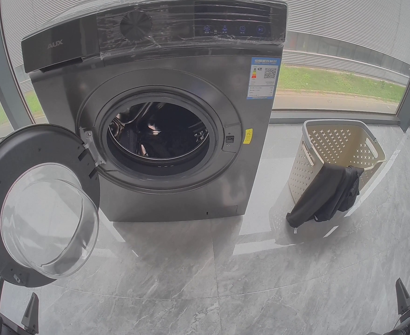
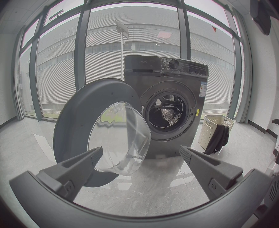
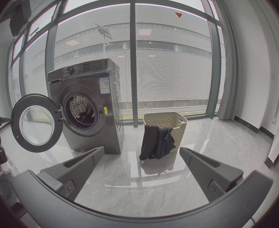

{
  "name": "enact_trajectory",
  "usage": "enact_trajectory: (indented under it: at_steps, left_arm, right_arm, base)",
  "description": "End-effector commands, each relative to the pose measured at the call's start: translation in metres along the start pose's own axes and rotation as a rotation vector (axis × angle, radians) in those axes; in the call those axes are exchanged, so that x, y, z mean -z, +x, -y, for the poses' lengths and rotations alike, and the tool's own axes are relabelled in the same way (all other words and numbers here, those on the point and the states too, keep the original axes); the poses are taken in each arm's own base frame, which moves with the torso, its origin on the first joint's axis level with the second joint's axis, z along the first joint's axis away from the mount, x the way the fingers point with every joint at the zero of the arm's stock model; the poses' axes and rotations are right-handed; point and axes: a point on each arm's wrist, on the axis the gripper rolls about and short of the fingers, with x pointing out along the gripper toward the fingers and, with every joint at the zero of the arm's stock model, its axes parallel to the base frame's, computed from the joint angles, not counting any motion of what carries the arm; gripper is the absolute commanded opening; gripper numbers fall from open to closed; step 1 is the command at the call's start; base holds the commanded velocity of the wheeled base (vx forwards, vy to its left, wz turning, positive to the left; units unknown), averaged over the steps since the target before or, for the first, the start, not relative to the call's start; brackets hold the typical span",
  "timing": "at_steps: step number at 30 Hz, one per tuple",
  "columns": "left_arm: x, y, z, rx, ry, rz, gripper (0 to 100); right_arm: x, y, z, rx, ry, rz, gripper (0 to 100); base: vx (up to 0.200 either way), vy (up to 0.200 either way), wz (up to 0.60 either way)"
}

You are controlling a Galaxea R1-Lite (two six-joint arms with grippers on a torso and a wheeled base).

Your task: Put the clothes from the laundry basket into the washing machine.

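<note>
One dark garment (image 1: 328,194) hangs over the front rim of the basket (image 1: 335,122), right of the washer (image 1: 168,205) (door (image 1: 33,150) wide open); left gripper (image 2: 141,151) and right gripper (image 3: 140,152) both gape empty, well back, so pinch the bunched top fold with your right, not the hem.

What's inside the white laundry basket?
A dark garment hangs over the laundry basket's front rim, partly in, partly out. Its back wall inside looks bare. The bottom is hidden by the front wall and garment, so more clothes may lie there.
</note>
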Motion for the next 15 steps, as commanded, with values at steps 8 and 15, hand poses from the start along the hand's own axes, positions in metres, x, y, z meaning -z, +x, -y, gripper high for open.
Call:
enact_trajectory:
  at_steps: [8, 15]
  left_arm:
    - [0.0048, 0.0005, 0.0, -0.001, -0.005, -0.006, 100]
    - [0.0048, 0.0005, 0.0, -0.001, -0.005, -0.006, 100]
  right_arm:
    - [0.0043, 0.0011, 0.0001, -0.002, 0.0, -0.016, 100]
    - [0.0043, 0.0011, 0.0001, -0.002, 0.0, -0.016, 100]
  base:
    - [0.2, 0.0, 0.0]
    - [0.029, 0.0, 0.0]
